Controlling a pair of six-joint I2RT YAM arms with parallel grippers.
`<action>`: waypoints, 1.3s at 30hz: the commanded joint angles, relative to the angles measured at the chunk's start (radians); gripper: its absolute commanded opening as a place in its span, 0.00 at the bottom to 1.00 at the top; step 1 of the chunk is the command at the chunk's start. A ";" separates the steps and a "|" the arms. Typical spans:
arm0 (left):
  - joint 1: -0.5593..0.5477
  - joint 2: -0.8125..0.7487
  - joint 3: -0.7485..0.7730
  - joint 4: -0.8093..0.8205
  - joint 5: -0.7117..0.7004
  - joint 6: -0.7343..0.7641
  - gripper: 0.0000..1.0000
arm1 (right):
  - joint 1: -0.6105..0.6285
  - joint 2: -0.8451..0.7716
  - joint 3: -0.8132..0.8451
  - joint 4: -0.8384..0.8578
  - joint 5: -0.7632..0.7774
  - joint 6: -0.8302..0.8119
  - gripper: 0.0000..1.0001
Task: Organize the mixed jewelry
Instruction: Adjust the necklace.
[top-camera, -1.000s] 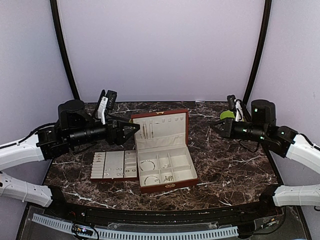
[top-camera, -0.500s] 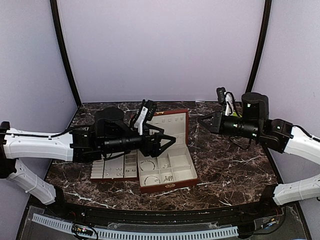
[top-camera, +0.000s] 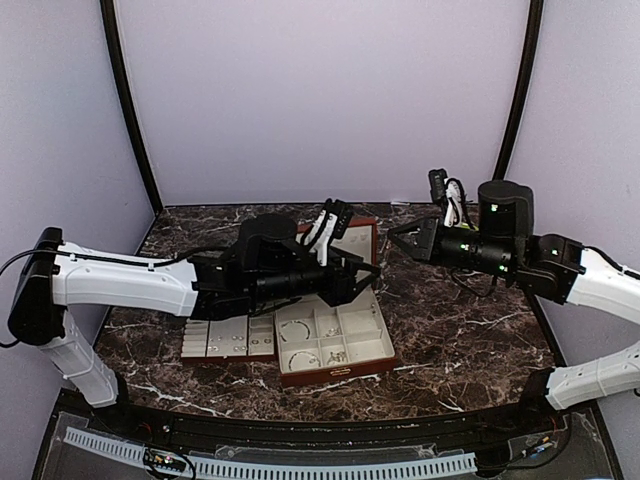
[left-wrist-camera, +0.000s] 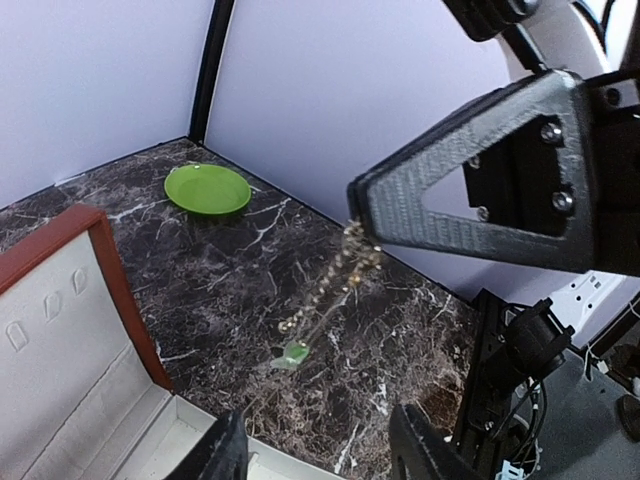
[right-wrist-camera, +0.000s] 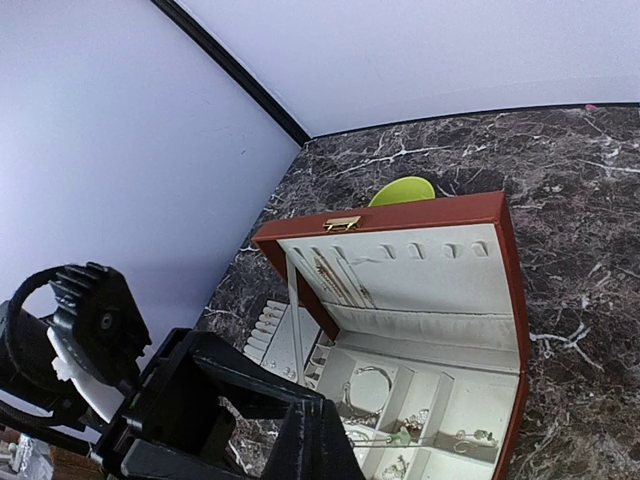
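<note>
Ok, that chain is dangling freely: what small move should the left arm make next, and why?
Probably ease the left gripper forward to the chain dangling from the shut right gripper. Its open jaws point towards the green pendant but hold nothing yet.

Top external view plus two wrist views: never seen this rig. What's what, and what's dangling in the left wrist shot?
This is a robot: a left arm and a right arm bolted at the near edge of a marble table. The top view looks down from above and behind them. Each wrist view comes from a camera on that arm's wrist. On the table sit an open red-brown jewelry box with small silvery pieces inside, a cream tray beside it, and a green plate near the back wall. The dangling thing is a fine chain with a green pendant, pinched in the shut right tool. The left tool is open nearby, holding nothing.
</note>
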 joint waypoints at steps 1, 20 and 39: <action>-0.004 0.038 0.047 -0.015 -0.073 0.006 0.49 | 0.014 -0.006 0.033 0.053 0.009 0.014 0.00; -0.004 0.167 0.118 0.001 -0.017 0.006 0.37 | 0.015 -0.039 0.024 0.059 0.005 0.032 0.00; -0.004 0.200 0.130 0.019 -0.020 0.018 0.28 | 0.017 -0.059 0.013 0.071 -0.007 0.044 0.00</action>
